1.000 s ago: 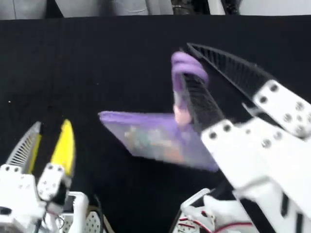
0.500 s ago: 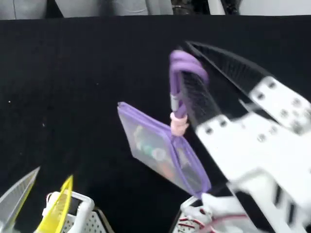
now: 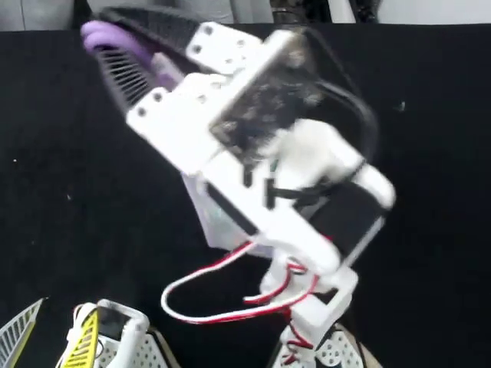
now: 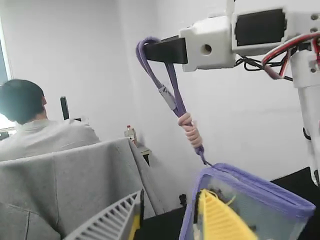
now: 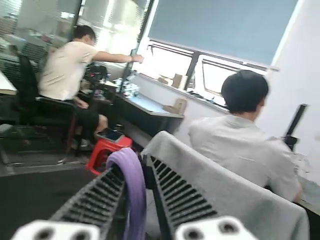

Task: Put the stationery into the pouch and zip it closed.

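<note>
Black table [image 3: 61, 153], office behind. Right gripper [image 3: 96, 31], upper left of the high view, clamped on the purple wrist strap [image 5: 131, 190]. The mesh pouch [image 4: 250, 200] hangs from the strap. Left gripper [image 3: 54, 333], lower left, has its fingers apart.

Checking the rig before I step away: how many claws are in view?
2. The right claw is up over the table's far left, shut on the purple strap. The left claw is low at the near left edge, open with nothing between its fingers.
</note>
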Available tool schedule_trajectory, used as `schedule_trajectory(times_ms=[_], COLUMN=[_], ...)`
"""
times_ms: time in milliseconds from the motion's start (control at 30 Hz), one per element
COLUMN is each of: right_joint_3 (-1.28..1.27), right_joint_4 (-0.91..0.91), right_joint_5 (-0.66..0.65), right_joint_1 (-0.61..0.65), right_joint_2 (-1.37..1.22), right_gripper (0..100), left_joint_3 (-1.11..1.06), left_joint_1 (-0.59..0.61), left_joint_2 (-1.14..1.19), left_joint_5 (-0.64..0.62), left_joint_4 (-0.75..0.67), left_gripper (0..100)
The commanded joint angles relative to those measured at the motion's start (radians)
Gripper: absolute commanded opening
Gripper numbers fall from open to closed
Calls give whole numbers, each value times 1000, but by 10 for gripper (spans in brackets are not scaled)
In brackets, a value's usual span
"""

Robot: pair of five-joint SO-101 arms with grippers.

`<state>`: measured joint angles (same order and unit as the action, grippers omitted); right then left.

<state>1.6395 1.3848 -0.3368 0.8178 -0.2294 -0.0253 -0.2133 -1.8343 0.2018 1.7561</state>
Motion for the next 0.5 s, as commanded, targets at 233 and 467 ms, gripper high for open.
schedule_trajectory(times_ms=[233, 467], right_joint_3=[16, 15], right_joint_4=[183, 322], right_joint_5=[8, 0], right_joint_1=[198, 230], right_joint_2=[82, 185], right_gripper=[11, 11], left_joint_3=[13, 13], left_joint_1=[-12, -16], left_joint_2=[6, 6], left_joint_5=[11, 11], left_joint_4=[5, 5], left_gripper=[188, 188])
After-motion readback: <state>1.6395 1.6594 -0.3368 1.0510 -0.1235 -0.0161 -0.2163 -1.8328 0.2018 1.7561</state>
